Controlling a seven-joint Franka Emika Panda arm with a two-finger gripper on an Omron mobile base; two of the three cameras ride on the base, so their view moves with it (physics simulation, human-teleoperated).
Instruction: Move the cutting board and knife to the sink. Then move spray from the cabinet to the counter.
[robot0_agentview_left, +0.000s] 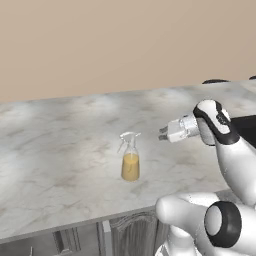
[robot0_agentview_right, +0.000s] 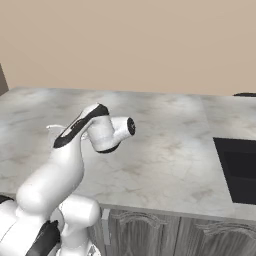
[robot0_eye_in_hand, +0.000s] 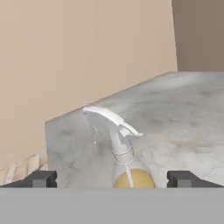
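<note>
Spray (robot0_agentview_left: 130, 157) stands upright on the marble tabletop (robot0_agentview_left: 60, 145), well in from the front edge, its clear body about half full of orange-yellow liquid and its whitish trigger head at the top. From the left base camera the bottle sits alone on the slab, with the robot's jaws (robot0_agentview_left: 162, 133) just to its right and a little higher, level with the nozzle and clear of it. The hand lies roughly horizontal and points toward the bottle.

In the hand camera the spray (robot0_eye_in_hand: 120, 144) fills the middle of the frame, neck and trigger rising between the two dark fingertips (robot0_eye_in_hand: 41, 178), which stand wide apart at either side. Neither tip touches the bottle; there is open space on both sides of it. The jaws are spread and hold nothing.

From the right base camera the arm's elbow and wrist cover most of the bottle; only a sliver of the whitish trigger (robot0_agentview_right: 51, 128) peeks out at the arm's left. The dark sink (robot0_agentview_right: 239, 167) is set into the tabletop far to the right, well apart from the bottle. Grey wood fronts (robot0_agentview_right: 150, 230) run below the slab.
</note>
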